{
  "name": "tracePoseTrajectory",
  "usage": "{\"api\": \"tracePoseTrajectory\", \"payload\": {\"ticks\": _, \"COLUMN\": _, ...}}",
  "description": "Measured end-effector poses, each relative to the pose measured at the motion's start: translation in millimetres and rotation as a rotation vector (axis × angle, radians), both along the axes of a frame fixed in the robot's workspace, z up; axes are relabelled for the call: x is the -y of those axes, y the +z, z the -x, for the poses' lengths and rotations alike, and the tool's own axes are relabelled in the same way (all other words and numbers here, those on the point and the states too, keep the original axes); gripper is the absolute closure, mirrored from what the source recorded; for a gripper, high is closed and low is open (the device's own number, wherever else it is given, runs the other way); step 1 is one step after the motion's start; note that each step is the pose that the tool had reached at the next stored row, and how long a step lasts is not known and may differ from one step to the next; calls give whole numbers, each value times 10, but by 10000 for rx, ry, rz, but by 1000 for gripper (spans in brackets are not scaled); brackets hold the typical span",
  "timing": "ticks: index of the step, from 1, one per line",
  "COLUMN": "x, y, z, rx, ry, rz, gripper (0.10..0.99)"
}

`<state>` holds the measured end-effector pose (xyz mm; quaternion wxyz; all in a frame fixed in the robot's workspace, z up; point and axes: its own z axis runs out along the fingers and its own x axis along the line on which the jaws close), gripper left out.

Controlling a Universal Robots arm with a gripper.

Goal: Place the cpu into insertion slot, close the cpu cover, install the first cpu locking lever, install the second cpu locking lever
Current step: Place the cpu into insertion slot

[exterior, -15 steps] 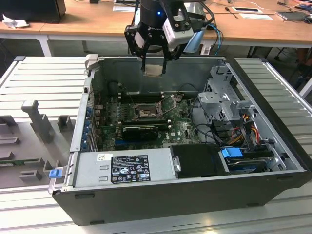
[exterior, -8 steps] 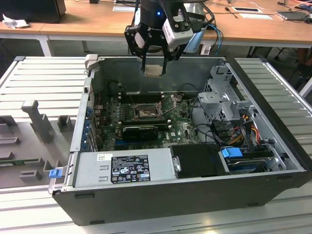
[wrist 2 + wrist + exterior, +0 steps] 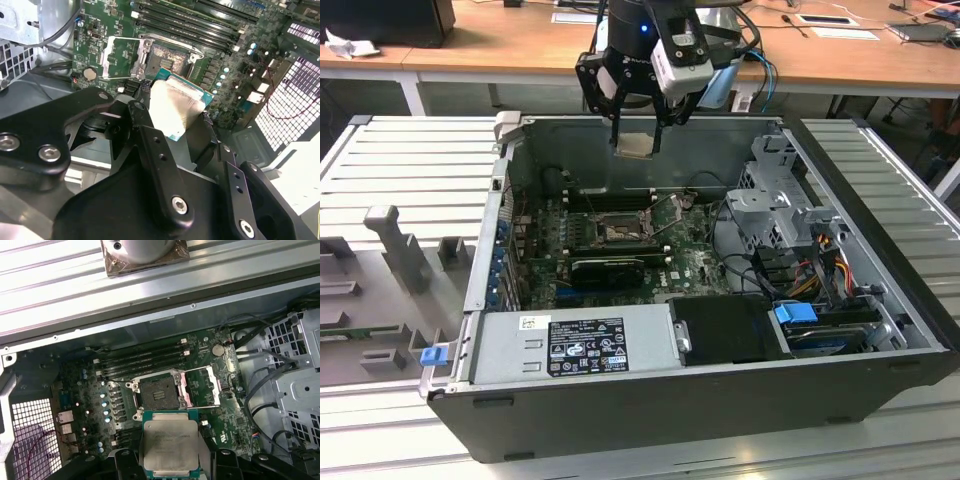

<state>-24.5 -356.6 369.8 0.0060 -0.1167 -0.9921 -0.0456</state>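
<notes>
Step one isn't finished: your end effector point(image 3: 637, 140) is clamped on the cpu point(image 3: 170, 442), hanging above the open case point(image 3: 880, 300), well clear of the motherboard point(image 3: 690, 262). The insertion slot point(image 3: 157, 392) is bare, and the cpu cover point(image 3: 202, 386) is swung open beside it. Left for you: seating, cover closing, both locking steps. None looks done

Insertion slot point(image 3: 159, 392) clear (cover point(image 3: 183, 390) open)
</notes>
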Motion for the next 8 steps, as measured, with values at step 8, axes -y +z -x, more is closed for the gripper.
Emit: {"api": "tracePoseTrajectory", "payload": {"ticks": 8, "x": 0, "y": -1, "z": 0, "rx": -1, "ry": -305, "rz": 1, "gripper": 557}}
